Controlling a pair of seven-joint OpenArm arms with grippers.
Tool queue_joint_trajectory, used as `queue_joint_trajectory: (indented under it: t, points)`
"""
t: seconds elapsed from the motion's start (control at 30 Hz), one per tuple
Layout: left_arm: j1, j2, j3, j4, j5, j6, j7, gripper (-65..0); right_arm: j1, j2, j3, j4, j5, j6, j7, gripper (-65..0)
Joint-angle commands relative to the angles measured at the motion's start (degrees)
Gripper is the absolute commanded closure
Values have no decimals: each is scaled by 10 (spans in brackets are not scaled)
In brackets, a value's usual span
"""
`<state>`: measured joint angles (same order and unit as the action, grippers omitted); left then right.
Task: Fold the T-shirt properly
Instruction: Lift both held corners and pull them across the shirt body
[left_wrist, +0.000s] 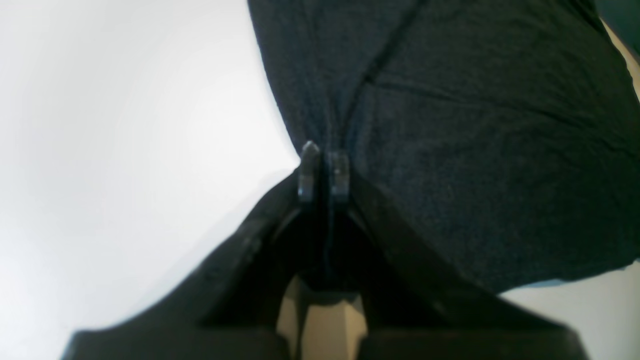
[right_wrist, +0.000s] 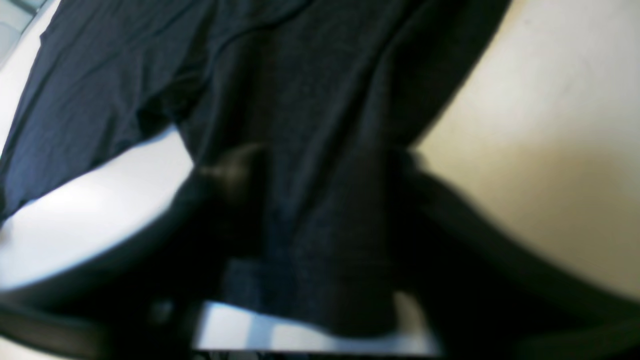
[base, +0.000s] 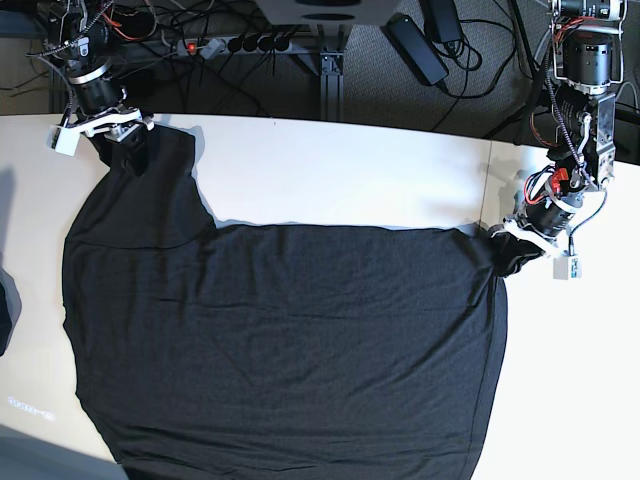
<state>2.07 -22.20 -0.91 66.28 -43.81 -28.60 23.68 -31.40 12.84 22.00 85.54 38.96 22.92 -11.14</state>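
Left gripper (left_wrist: 324, 167): from my seat I see both fingertips pressed together with a pinch of dark cloth between them, so it's clamped on the T-shirt (base: 290, 340) edge. In the base view that gripper (base: 512, 252) sits at the shirt's right upper corner, fabric bunched up right at the fingers

Right gripper (base: 128, 142): down at the end of the shirt's far left part, the narrow strip that runs up toward the back of the table. Right wrist view is heavily blurred, cloth (right_wrist: 310, 150) runs straight down between the dark finger shapes, but I can't tell whether the jaws are closed on it or just straddling it

T-shirt itself: spread mostly flat on the white table (base: 340, 170), dark charcoal, covering most of the middle and near side, lower hem running off the bottom of the base view. A few soft creases, a seam line visible in the left wrist view (left_wrist: 385, 60)

Behind the table: power strip (base: 235, 43) and loose cables (base: 440, 50) on the floor
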Motion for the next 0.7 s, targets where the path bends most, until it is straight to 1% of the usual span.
queue_joint_trajectory:
  t: [0.0,0.03,0.07,0.1,0.13,0.37,0.43,0.53,0.67]
  points:
    - [13,1,9,-11,38,0,73,0,-5,4,0,0,-10,-2,-28,-164]
    - [12,1,9,-11,38,-16,73,0,-5,5,0,0,-10,-2,-28,-76]
    - [12,1,9,-11,38,-49,71,0,-5,5,0,0,-11,-2,-28,0]
    - [12,1,9,-11,38,-90,70,0,-5,5,0,0,-11,-2,-28,0]
    - [12,1,9,-11,37,-114,67,0,-5,5,0,0,-11,-2,-28,0]
    - [10,1,6,-11,-13,-114,64,0,-5,5,0,3,-11,-2,-29,0]
    - [9,1,-1,-10,-29,-114,64,0,-5,5,0,11,-11,-1,-38,0]
    - [9,1,-23,-6,-49,-114,92,0,-7,5,9,42,-8,10,-77,0]
    - [10,-14,-54,-2,-104,-114,156,0,-19,15,42,97,42,14,-144,0]
